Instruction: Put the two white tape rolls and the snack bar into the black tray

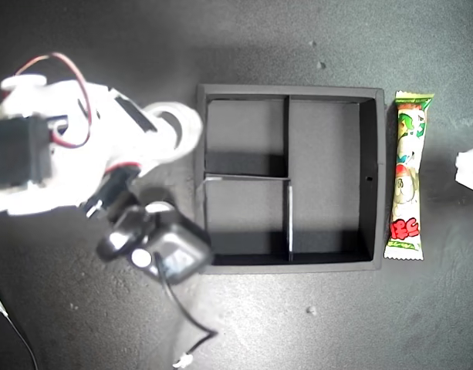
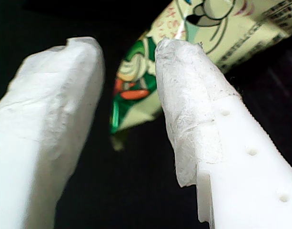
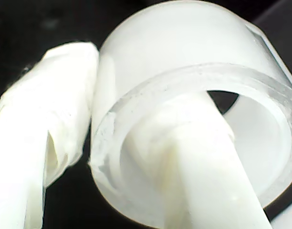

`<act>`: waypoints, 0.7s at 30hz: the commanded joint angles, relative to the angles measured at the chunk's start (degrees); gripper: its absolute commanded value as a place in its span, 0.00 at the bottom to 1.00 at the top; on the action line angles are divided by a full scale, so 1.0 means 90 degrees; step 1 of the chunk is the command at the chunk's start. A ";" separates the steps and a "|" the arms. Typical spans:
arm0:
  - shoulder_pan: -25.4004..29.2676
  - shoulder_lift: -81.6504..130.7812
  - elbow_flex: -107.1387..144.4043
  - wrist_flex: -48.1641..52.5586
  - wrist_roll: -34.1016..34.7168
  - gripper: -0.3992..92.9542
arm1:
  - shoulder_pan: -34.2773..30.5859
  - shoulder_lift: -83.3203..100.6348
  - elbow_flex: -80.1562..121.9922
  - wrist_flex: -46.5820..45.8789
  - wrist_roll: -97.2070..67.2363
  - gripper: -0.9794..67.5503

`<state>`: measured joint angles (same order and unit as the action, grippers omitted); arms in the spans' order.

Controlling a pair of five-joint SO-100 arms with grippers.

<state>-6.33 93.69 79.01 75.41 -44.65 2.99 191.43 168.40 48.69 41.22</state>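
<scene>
The black tray (image 1: 375, 177) sits mid-table with all three compartments bare. A white tape roll (image 1: 190, 123) is just outside the tray's wall on the exterior view's left. My second gripper (image 1: 168, 131) is shut on the tape roll (image 3: 193, 57): one finger runs through its hole and the other presses its outer wall (image 3: 112, 95). The snack bar (image 1: 407, 173) lies alongside the tray on the exterior view's right. My first gripper (image 2: 129, 52) is open, and the snack bar (image 2: 136, 81) shows just beyond its fingertips. Only a white tip of the first gripper (image 1: 471, 169) shows at the exterior view's right edge.
The second arm's white body with a black servo (image 1: 20, 150) fills the exterior view's left. Its black wrist camera (image 1: 159, 247) overhangs the tray's lower left corner in that view. A thin black cable (image 1: 186, 339) trails below it over the dark table.
</scene>
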 commanded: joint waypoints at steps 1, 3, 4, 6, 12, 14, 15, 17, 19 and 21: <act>0.0107 -0.0234 -0.0937 0.0098 0.0059 0.01 | -0.0107 -0.0068 -0.0469 -0.0049 -0.1172 0.25; 0.0186 -0.0635 -0.1367 0.0098 0.0059 0.01 | -0.0215 -0.0078 -0.0498 -0.0176 -0.1367 0.28; 0.0225 -0.0869 -0.1602 0.0098 0.0068 0.01 | -0.0303 -0.0195 -0.0498 -0.0313 -0.1436 0.28; 0.0264 -0.1377 -0.2119 0.0156 0.0098 0.01 | -0.0479 -0.0977 -0.0732 -0.0635 -0.1494 0.29; 0.0352 -0.2627 -0.3545 0.0605 0.0137 0.01 | -0.0703 -0.3955 -0.2383 -0.0615 -0.1670 0.31; 0.0420 -0.2812 -0.3789 0.0684 0.0137 0.01 | -0.0703 -0.4580 -0.2783 -0.0342 -0.1660 0.32; 0.0439 -0.2871 -0.3857 0.0703 0.0137 0.01 | -0.0703 -0.4814 -0.2920 -0.0254 -0.1631 0.33; 0.0449 -0.2979 -0.3975 0.0771 0.0137 0.01 | -0.0703 -0.5215 -0.3115 -0.0146 -0.1582 0.34; 0.0449 -0.3047 -0.4033 0.0830 0.0127 0.01 | -0.0703 -0.5352 -0.3154 -0.0127 -0.1543 0.35; 0.0469 -0.3086 -0.4033 0.0850 0.0107 0.01 | -0.0703 -0.5439 -0.3174 -0.0107 -0.1494 0.35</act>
<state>-2.46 65.39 45.79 82.79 -44.03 -2.90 143.88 142.82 47.29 27.07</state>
